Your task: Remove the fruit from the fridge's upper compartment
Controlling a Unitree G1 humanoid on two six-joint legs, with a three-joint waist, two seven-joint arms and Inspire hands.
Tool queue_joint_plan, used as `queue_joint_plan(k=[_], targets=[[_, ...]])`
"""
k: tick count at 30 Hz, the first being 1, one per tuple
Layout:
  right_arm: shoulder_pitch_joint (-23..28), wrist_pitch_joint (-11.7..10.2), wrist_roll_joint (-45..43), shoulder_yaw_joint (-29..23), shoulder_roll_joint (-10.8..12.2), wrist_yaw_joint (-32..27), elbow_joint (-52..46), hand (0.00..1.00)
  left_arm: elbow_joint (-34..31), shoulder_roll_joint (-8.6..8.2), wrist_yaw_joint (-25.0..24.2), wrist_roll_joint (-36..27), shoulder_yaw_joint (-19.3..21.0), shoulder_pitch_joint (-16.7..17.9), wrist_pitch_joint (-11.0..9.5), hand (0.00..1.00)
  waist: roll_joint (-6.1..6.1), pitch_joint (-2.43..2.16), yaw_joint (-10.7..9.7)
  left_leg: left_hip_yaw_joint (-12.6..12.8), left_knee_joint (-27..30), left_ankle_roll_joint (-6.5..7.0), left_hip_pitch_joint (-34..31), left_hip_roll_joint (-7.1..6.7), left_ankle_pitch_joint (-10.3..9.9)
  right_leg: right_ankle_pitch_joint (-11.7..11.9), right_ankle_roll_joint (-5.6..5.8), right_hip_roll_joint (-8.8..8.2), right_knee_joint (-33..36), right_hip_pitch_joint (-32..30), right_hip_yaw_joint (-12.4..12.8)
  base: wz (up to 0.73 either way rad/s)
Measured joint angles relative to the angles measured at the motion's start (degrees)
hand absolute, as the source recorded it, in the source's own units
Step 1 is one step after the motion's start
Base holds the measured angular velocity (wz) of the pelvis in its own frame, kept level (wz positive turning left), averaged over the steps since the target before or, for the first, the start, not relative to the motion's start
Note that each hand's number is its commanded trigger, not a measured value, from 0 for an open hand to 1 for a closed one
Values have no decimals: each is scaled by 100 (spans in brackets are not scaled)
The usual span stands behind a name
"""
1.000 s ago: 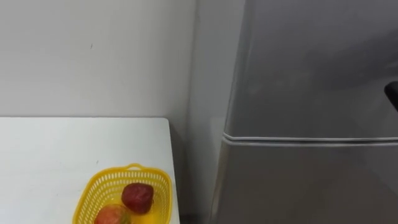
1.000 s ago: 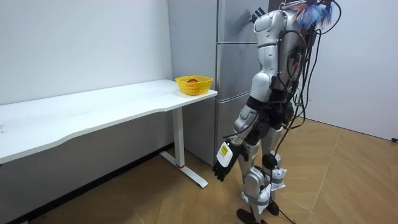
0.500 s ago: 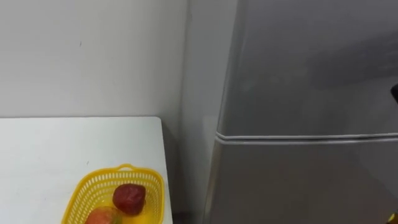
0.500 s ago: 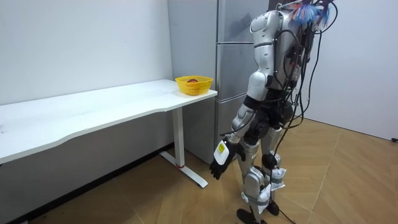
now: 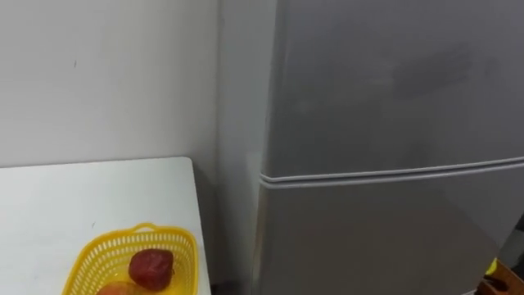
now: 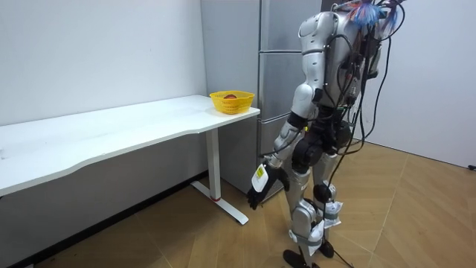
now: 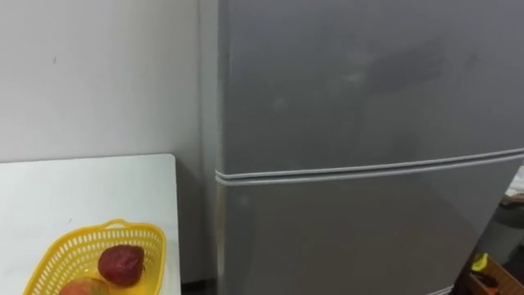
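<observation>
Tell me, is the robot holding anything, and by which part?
The left hand hangs open beside the leg, holding nothing; the fridge is closed; the right hand cannot be judged.

Fridge (image 5: 393,123): smooth grey metal-look skin with a dull sheen. Basket (image 5: 187,252), lower left: glossy yellow plastic lattice. Desk (image 5: 82,197): smooth matt white.

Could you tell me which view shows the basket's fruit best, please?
The left eye view: the yellow basket is close, its red fruit plain, though the bottom edge crops the basket. The right eye view shows much the same. The room view shows the whole basket on the table, the fruit a mere speck.
</observation>
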Motion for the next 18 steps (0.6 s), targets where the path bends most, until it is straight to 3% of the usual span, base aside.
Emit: queue_joint_plan(k=[4,8,12,15,18], targets=[[288,-6,418,-6,83,-461,360,0,-186,0,-1,3,-61,-22,12,0,59,-10,-41,15,-42,-9,-28,2,7,1,8,28,-54,-57,70,-4],[610,-8,792,39,273,-529,815,0,-244,-4,-1,5,-68,-50,123,0,90,-42,18,79,-104,-26,-29,11,34,11,-2,53,-59,-63,123,-9],[685,-25,1416,201,563,-480,2043,0,-303,-12,-1,-5,-236,-80,135,0,110,-42,65,107,-102,-26,-23,8,34,11,-1,49,-65,-65,141,-3],[680,-8,1934,338,844,-290,2953,0,-327,-43,-9,3,-240,-110,173,0,201,-64,99,107,-107,-26,-17,6,34,10,1,41,-66,-60,135,0],[688,14,2173,547,1053,26,3927,0,-343,-47,-16,20,-239,-105,249,0,233,-45,101,103,-102,-26,-14,5,34,7,4,39,-66,-47,139,1]])
